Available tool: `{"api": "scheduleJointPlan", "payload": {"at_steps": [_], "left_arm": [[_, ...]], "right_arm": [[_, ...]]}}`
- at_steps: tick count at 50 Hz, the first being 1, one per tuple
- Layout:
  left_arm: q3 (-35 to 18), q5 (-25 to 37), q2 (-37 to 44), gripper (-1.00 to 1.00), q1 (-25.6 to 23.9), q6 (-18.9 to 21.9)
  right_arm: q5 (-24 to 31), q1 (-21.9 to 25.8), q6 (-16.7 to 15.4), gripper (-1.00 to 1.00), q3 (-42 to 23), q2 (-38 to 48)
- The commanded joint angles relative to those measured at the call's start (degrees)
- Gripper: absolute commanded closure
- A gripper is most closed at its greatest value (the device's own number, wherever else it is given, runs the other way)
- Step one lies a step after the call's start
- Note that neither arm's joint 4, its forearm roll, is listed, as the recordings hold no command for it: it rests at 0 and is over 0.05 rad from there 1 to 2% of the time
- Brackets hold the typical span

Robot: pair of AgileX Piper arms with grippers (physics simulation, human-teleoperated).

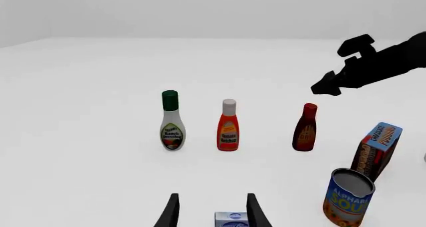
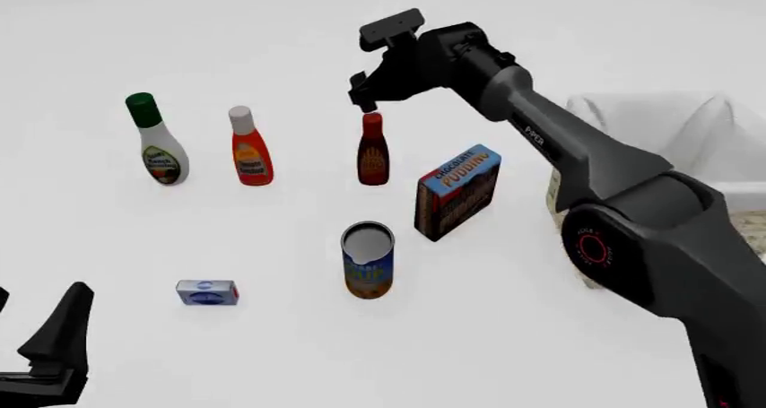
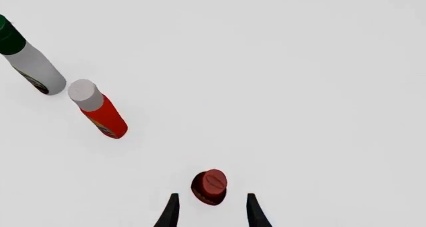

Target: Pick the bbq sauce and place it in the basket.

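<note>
Right pincer (image 2: pixel 365 100) hangs open and empty directly above the bbq sauce (image 2: pixel 373 151), fingers still above its red cap. The bottle stands upright, so a straight drop should do it. Left pincer (image 1: pixel 211 212), open and empty, sits well away.

Right arm (image 2: pixel 622 202): dark grey, smooth rounded casings, thick at the base joint and tapering toward the wrist. Red ring marking on the round joint cover (image 2: pixel 594 247). Small white lettering along the forearm link. Right hand (image 2: pixel 362 92): black, blocky mount, slim tapered fingers. Left hand (image 2: pixel 54 350): black, pointed fingers.
</note>
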Motion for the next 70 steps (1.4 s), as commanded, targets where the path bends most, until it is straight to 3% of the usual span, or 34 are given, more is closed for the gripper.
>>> {"api": "scheduleJointPlan", "payload": {"at_steps": [1, 28, 70], "left_arm": [[0.00, 0.00, 0.00, -1.00, -0.01, 0.00], [0.00, 0.00, 0.00, -1.00, 0.00, 0.00], [0.00, 0.00, -0.01, -1.00, 0.00, -0.01]], "right_arm": [[2.89, 0.11, -0.54, -1.00, -7.67, 6.05], [11.64, 0.15, -0.92, -1.00, -27.29, 19.25], [11.91, 0.68, -0.30, -1.00, -27.77, 22.33]]}}
